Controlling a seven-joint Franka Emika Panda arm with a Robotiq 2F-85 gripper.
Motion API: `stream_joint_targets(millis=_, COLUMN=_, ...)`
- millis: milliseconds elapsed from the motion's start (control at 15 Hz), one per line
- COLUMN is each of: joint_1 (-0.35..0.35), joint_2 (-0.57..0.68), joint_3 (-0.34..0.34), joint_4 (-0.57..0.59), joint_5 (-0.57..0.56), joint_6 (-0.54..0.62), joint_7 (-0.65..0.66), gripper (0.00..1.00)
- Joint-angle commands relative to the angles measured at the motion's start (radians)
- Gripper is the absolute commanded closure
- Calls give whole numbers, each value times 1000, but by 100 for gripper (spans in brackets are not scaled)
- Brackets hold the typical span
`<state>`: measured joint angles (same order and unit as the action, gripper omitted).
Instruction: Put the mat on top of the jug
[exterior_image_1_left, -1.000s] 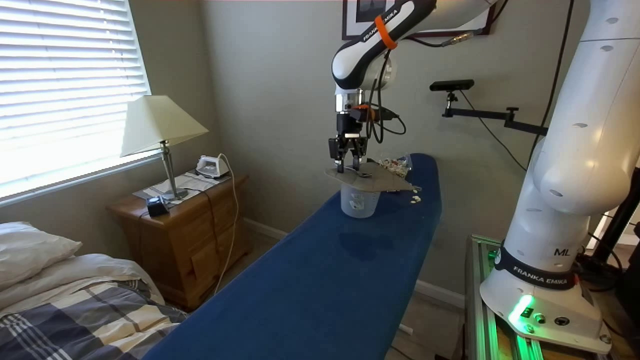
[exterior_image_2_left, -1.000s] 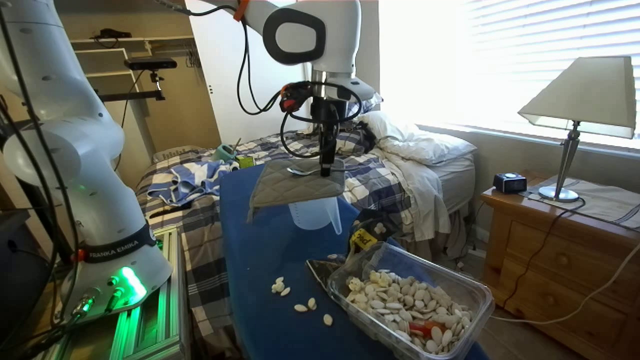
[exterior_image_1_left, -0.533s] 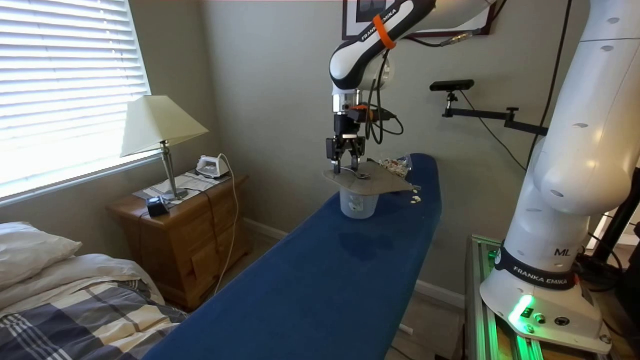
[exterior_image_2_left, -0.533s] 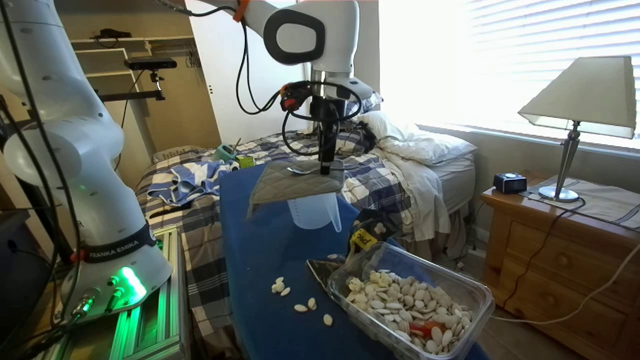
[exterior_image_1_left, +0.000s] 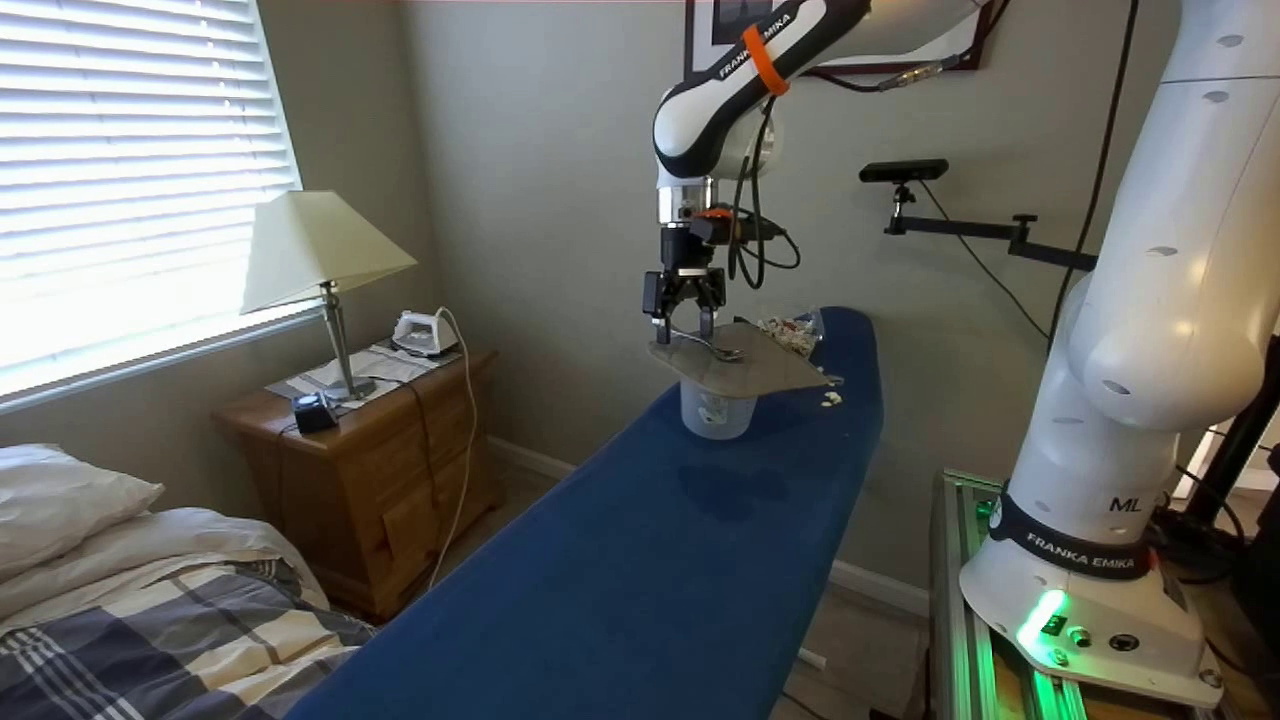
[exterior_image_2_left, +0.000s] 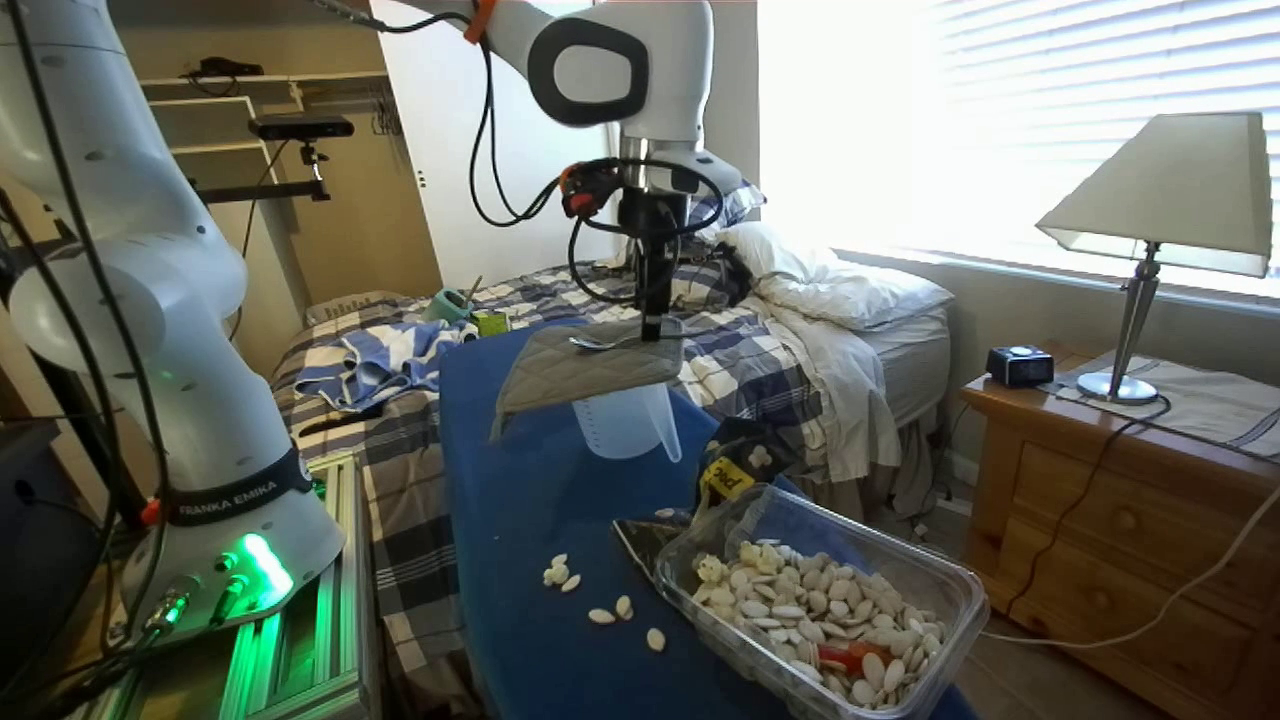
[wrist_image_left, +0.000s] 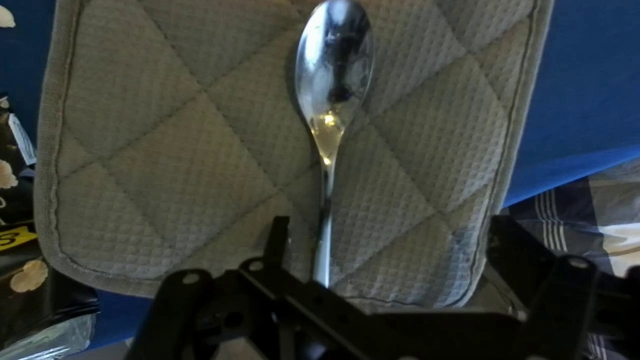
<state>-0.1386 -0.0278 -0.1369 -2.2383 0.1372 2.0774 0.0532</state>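
Blue ironing board (exterior_image_1_left: 600, 600) carries the lot, prob. b/c it's flat & w/in reach. The mat (exterior_image_2_left: 575, 375) lies roughly level atop the jug (exterior_image_2_left: 620, 428), off-centre: in an exterior view most overhang goes to 9 o'clk, w/ the 8 o'clk corner sagging b/c nothing's under it. The seed tub (exterior_image_2_left: 840, 548) stands btwn 4 & 5 o'clk of jug there, apart, prob. parked out of the way. The jug's upright, doing pedestal duty; its mouth is hidden, but no finger grips cloth, so it prob. bears the mat alone. Task looks more or less met. The gripper (exterior_image_1_left: 685, 335) hangs approx. 11 o'clk of jug in an exterior view, fingers (wrist_image_left: 276, 245) spread, clamping nothing; in wrist view the handle of the spoon (wrist_image_left: 327, 137) runs thru the gap, nearer the 9 o'clk finger. Can't tell if they touch. Prob. just let go of the spoon: closing there would likelier take handle than cloth. Spoon lies on the mat, bowl to 12, handle to 6; maybe a wt., tho a tilt could slide it off. The loose seeds (exterior_image_2_left: 601, 616) lie 6 o'clk of jug in an exterior view; no job, I'd guess.
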Motion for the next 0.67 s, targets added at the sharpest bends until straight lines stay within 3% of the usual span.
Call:
stream_joint_targets(millis=0, joint_1=3, joint_2=-47, joint_3=3, joint_4=1, joint_5=-8, joint_6=-16, joint_7=17, gripper=0)
stream_joint_targets(millis=600, joint_1=-14, joint_2=-250, joint_3=3, joint_4=-22, joint_5=-79, joint_6=-85, joint_7=29, gripper=0)
